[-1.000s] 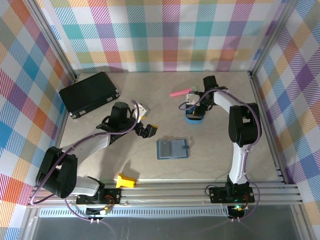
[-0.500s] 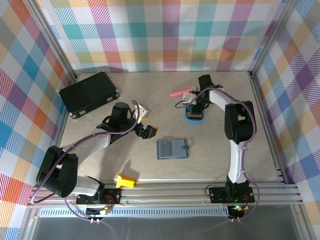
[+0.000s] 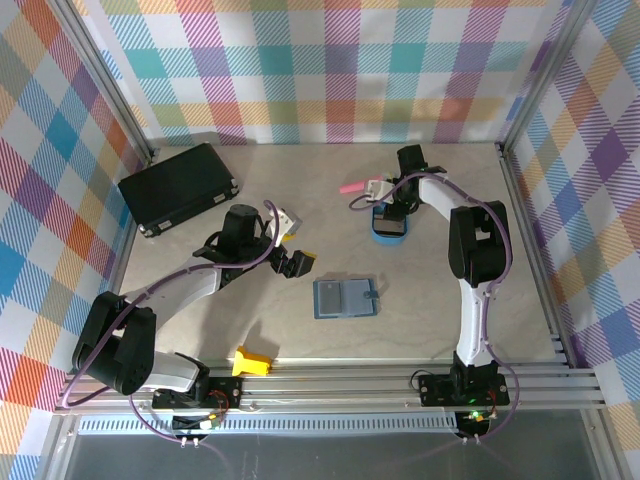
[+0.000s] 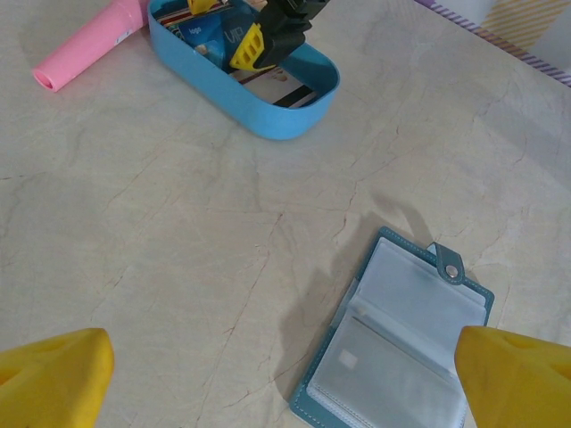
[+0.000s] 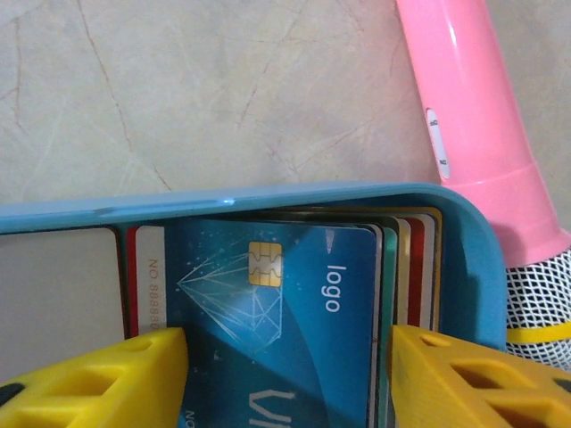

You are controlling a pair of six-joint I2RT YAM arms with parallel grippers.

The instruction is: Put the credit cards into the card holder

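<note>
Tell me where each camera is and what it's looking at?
Top: high behind the arms, looking down on the table; left arm and right arm show.
Left wrist: on the left arm, looking down at the open wallet and tray; left fingers in the bottom corners.
Right wrist: close over the tray, facing the cards; right fingers either side of them.
Shared: every view has the tray and pink tube.

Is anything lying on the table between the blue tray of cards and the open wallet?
Nothing visible does. Bare table separates the tray from the open wallet; the pink tube lies beyond the tray.
</note>
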